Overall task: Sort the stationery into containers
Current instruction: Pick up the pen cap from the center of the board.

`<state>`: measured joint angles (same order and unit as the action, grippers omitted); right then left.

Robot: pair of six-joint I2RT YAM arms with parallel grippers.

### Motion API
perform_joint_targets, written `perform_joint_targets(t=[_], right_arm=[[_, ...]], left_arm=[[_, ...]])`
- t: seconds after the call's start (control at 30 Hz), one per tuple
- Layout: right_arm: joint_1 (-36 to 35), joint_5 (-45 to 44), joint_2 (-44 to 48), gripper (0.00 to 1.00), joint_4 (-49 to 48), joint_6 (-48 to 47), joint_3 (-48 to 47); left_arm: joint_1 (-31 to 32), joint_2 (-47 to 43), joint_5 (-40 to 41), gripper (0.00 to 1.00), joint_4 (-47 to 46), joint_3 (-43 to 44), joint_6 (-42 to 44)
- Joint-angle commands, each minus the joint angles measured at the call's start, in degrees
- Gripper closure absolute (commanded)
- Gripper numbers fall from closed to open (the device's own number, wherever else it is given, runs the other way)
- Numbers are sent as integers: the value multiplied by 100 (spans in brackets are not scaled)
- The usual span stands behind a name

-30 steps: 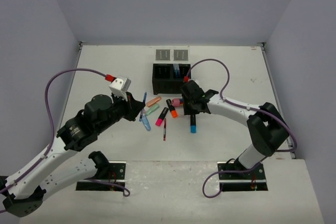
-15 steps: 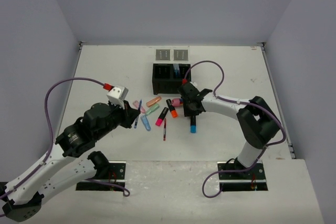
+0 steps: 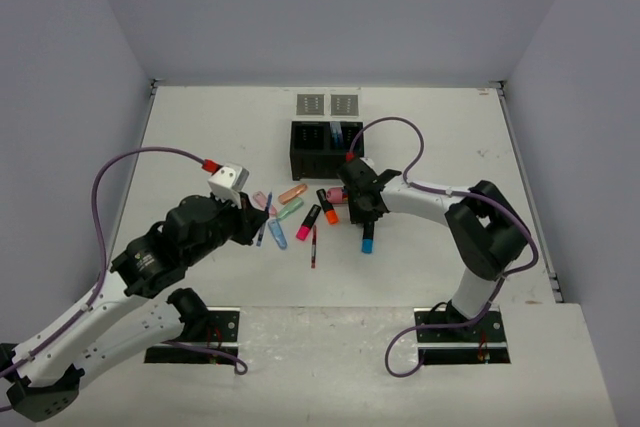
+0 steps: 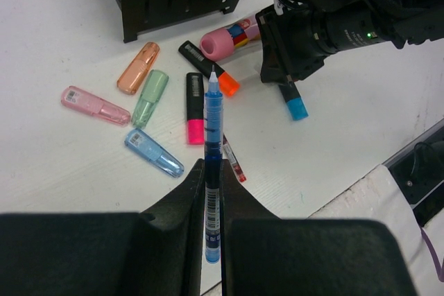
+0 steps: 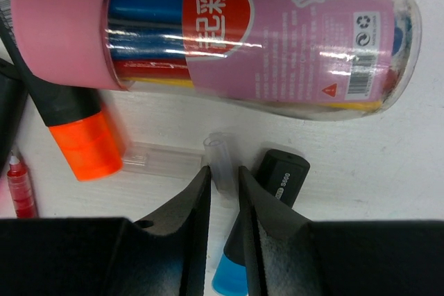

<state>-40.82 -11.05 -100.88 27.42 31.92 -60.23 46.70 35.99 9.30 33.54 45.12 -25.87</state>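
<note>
At the lower left of the overhead frame, the left gripper point(image 3: 256, 219) is closed on a thin blue pen point(image 4: 212, 119). It pinches the pen near the middle, and the tip points toward the top of the wrist frame. Under the pen, loose on the bench point(image 3: 200, 127), lie a salmon highlighter point(image 4: 137, 67), a green highlighter point(image 4: 150, 97) and a pink highlighter point(image 4: 195, 117). They sit just below the black box point(image 3: 310, 162) at mid-frame. Right of centre, the right gripper point(image 3: 358, 209) is down at the bench with its jaws drawn narrow around a small clear piece point(image 5: 218, 161), not yet closed on it. The piece lies below a pink-capped tube point(image 5: 277, 32), with an orange highlighter point(image 5: 83, 136) to its left and a blue highlighter point(image 5: 229, 279) just to its right.
</note>
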Motion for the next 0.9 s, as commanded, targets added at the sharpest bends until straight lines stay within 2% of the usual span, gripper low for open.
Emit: perform_joint_targets(t=[0.0, 0.13, 0.27, 0.5, 0.63, 0.73, 0.8, 0.83, 0.87], right_arm=[[4, -109, -89, 76, 1, 16, -173], [4, -123, -107, 77, 3, 16, -182], [4, -149, -70, 88, 27, 0, -182], [-1, -292, 434, 97, 123, -37, -212], [-5, -179, 1252, 100, 75, -23, -87], [-5, 0, 2306, 100, -196, 62, 179], [-14, 202, 2942, 100, -551, 137, 366], [-14, 609, 3277, 100, -1179, 206, 689], [-10, 790, 3819, 100, -1685, 383, 951]], left_arm=[[7, -65, -121, 100, -251, -30, 170], [6, -62, -130, 100, -251, -42, 173], [6, -74, -147, 100, -259, -48, 170], [6, 40, -204, 100, -269, -21, 144], [6, 102, -361, 100, -461, -67, -101], [6, 110, -631, 100, -972, -277, -375], [15, 68, -955, 100, -1458, -464, -478], [6, 25, -1507, 100, -1756, -695, -514], [10, -54, -1733, 100, -2323, -850, -639]])
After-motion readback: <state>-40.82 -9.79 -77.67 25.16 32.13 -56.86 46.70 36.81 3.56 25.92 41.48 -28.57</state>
